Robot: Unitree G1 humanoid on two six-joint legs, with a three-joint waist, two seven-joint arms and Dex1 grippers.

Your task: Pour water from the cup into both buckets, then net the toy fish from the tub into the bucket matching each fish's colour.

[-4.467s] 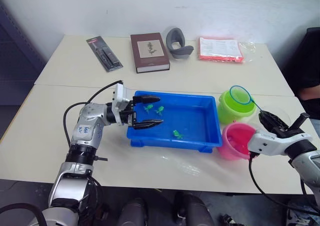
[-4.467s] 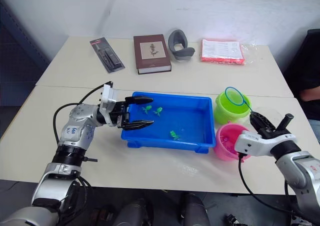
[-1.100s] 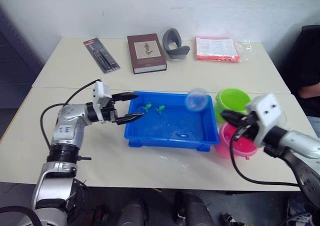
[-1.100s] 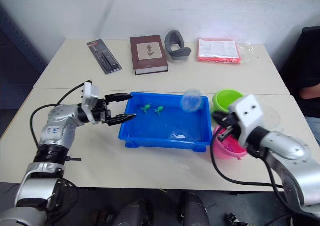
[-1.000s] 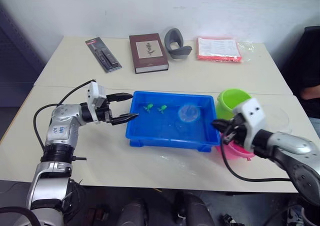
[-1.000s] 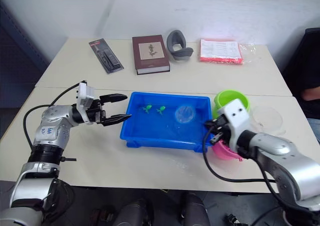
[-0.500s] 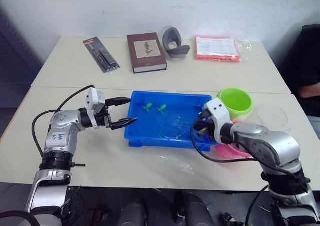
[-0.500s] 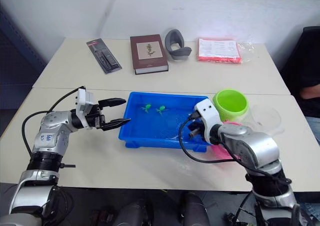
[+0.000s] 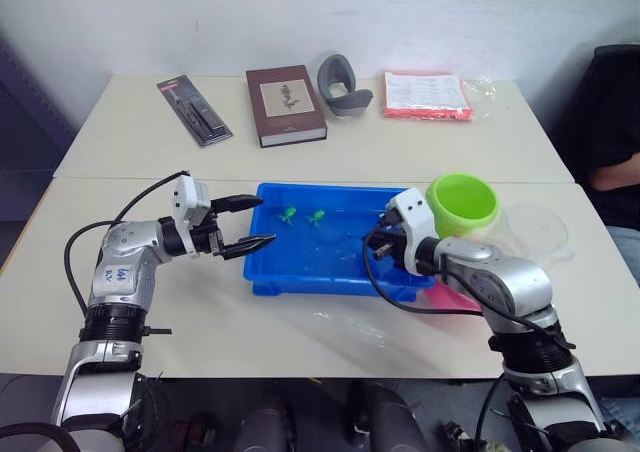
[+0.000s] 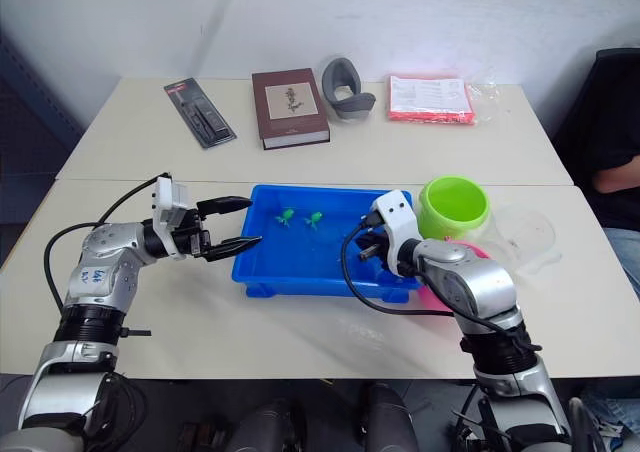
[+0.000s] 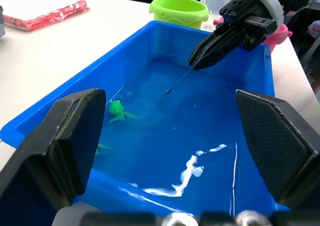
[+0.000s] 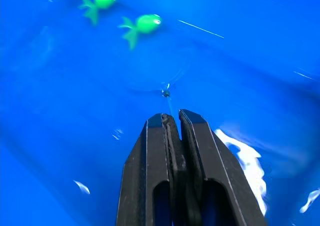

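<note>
Net (image 12: 166, 97), a fine-mesh hoop on a thin blue stick, lay dipped in the water of the shallow bright blue plastic tub (image 9: 300, 284) mid-table, its stick pinched in the tight-closed jaws of the right gripper (image 9: 382, 242) reaching over the tub's right rim. Two tiny green plastic fish (image 9: 288, 213) floated near the tub's far-left corner with open water between them and the hoop, while the left gripper (image 9: 252, 223) hung just outside the left rim with its jaws spread wide and empty. Just beyond the right rim stood the lime green round bucket (image 9: 462, 203), the pink bucket (image 9: 457, 296) mostly hidden behind the right arm, and the clear plastic cup (image 9: 538, 229) further right, with bare cream table (image 9: 320, 337) along the near edge.
</note>
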